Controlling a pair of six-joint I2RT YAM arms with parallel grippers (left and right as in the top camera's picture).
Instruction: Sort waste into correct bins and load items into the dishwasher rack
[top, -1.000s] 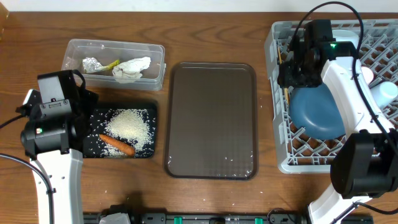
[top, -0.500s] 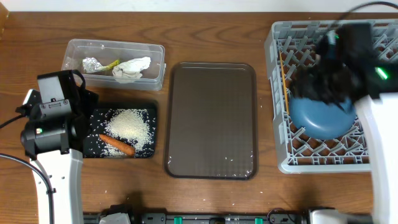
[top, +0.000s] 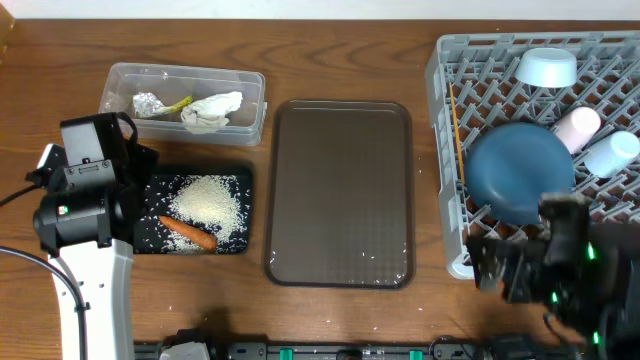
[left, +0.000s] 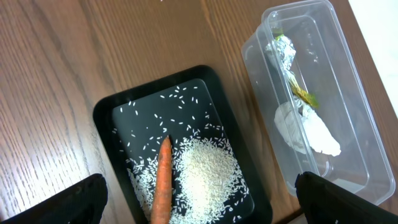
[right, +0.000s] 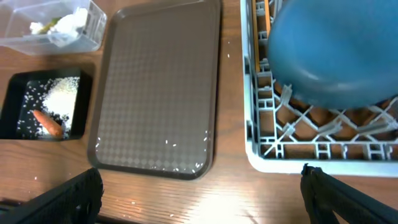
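Note:
The grey dishwasher rack (top: 445, 100) stands at the right and holds the large blue plate (top: 520, 172), the small light-blue bowl (top: 546, 68), the white cup (top: 577, 128), the light-blue cup (top: 612, 153) and the chopsticks (top: 458, 130) along its left side. The clear tub (top: 185, 70) holds the foil ball (top: 148, 102), the yellow-green wrapper (top: 178, 103) and the tissue (top: 212, 110). The black tray (top: 150, 232) holds rice (top: 208, 200) and the carrot (top: 188, 233). My left gripper (left: 199, 205) is open and empty above the black tray. My right gripper (right: 202, 199) is open and empty above the rack's front left corner.
The brown serving tray (top: 340, 190) lies between the bins and the rack, with a few rice grains at its near end. My left arm (top: 85, 190) covers the black tray's left edge. My right arm (top: 560, 275) overhangs the rack's front edge.
My right arm has swung from the rack's back left side to the rack's front left corner, uncovering the bowl and cups. The left arm has not moved.

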